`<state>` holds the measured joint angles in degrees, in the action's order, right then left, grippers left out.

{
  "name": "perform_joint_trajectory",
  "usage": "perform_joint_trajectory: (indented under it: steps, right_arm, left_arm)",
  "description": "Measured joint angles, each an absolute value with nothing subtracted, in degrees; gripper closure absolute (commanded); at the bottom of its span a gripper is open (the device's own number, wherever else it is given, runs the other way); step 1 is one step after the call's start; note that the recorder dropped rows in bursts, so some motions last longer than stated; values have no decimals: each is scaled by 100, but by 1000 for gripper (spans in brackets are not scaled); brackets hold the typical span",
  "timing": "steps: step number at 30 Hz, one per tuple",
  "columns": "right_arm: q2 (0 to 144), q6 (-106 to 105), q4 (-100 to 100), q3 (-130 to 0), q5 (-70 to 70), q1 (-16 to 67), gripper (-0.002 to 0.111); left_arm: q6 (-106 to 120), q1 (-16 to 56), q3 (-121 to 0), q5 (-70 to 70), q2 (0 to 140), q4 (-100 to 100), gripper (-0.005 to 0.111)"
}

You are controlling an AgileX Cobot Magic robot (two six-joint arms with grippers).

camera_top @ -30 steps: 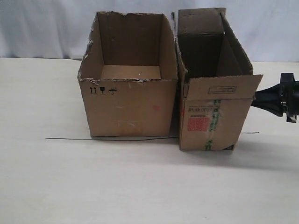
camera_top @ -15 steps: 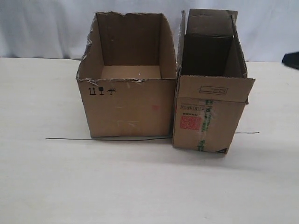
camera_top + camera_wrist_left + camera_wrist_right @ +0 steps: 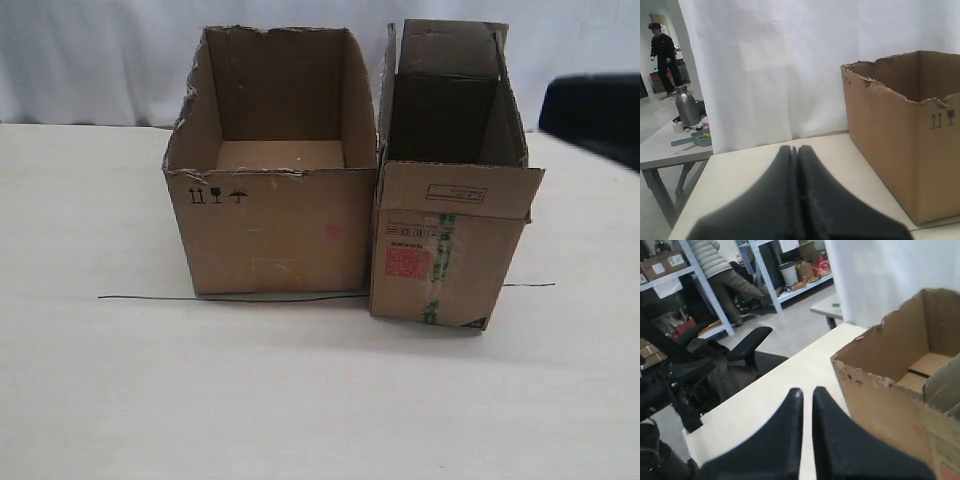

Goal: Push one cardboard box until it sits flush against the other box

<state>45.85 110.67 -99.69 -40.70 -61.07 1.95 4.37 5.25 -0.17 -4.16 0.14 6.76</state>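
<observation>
The narrow cardboard box (image 3: pixel 447 245), with its red label and green-printed tape, stands right of the other box (image 3: pixel 270 215), the wide one with a torn rim. Their sides touch, and the narrow box sits slightly skewed with its front end further forward. My right arm is a dark shape (image 3: pixel 595 115) at the back right, well off the narrow box. In the right wrist view my right gripper (image 3: pixel 807 392) is shut but for a thin slit, holding nothing, with the torn-rim box (image 3: pixel 880 390) beside it. Out of the exterior view, my left gripper (image 3: pixel 795 149) is shut and empty, near the wide box (image 3: pixel 900 135).
A thin black wire (image 3: pixel 170 298) lies across the table under the boxes' front. A white curtain (image 3: pixel 100 60) hangs behind. Beyond the table edge are a side table with a metal kettle (image 3: pixel 687 106), a black chair (image 3: pixel 747 342) and shelves.
The narrow box slid left against the wide box and swung slightly. My right gripper left its right side, went out of view, and the arm now shows at the back right.
</observation>
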Motion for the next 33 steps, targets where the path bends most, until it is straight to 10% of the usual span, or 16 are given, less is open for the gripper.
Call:
perform_joint_trajectory:
  steps: [14,23,26,33]
  right_arm:
    - [4676,7451,-9710,-4078,380,469,103]
    - [5399,2183,-3889,-4955,4158,522,103]
    - [5606,63,-652,-5633,5490,1356,103]
    - [5617,-223,58,-5223,5975,3242,103]
  left_arm:
    - [437,525,-17,-416,14,676,107]
    - [437,525,-17,-416,14,676,107]
    - [437,525,-17,-416,14,676,107]
    - [437,525,-17,-416,14,676,107]
